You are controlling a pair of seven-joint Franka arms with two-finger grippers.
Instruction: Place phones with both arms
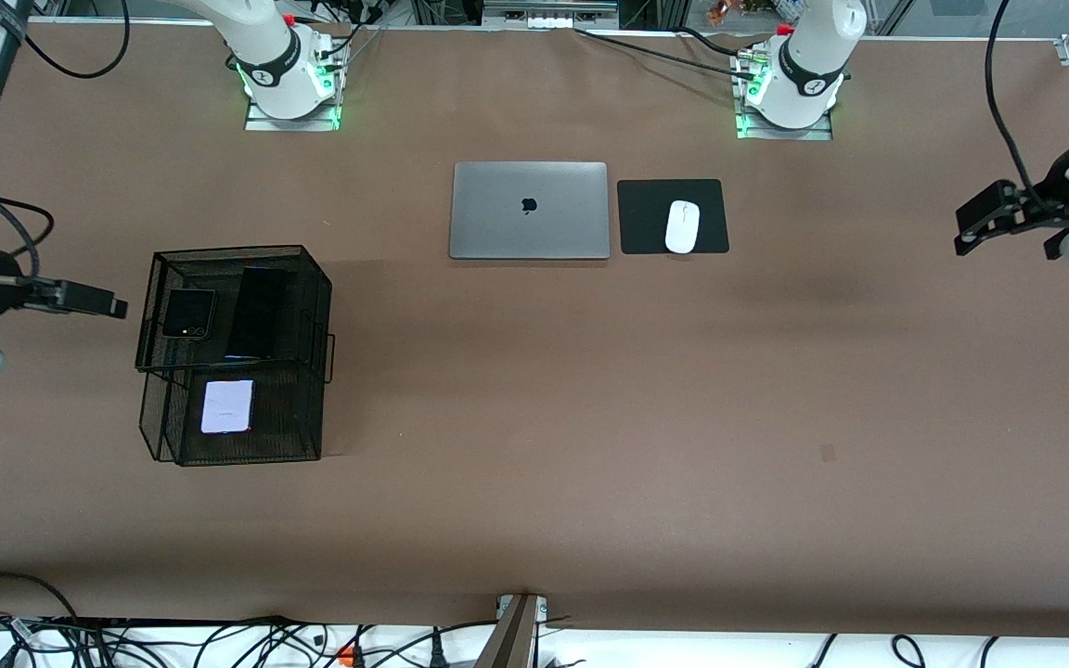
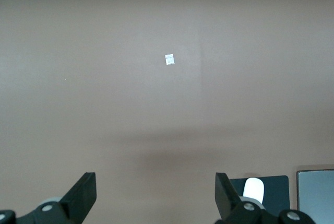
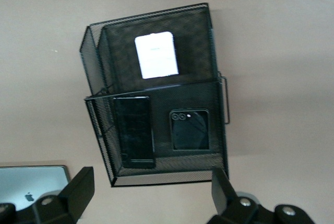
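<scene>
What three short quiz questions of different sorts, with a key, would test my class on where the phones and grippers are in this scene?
1. True or false: the white phone lies on the upper tier of the black mesh rack.
2. Which item lies beside the small black phone with camera lenses?
A. the white mouse
B. the long slim black phone
C. the grey laptop
3. Fill in: the left gripper hangs with fingers ____ over bare table.

Key
1. False; it lies on the lower tier, nearer to the front camera.
2. B
3. open; so does the right gripper, near the rack.
</scene>
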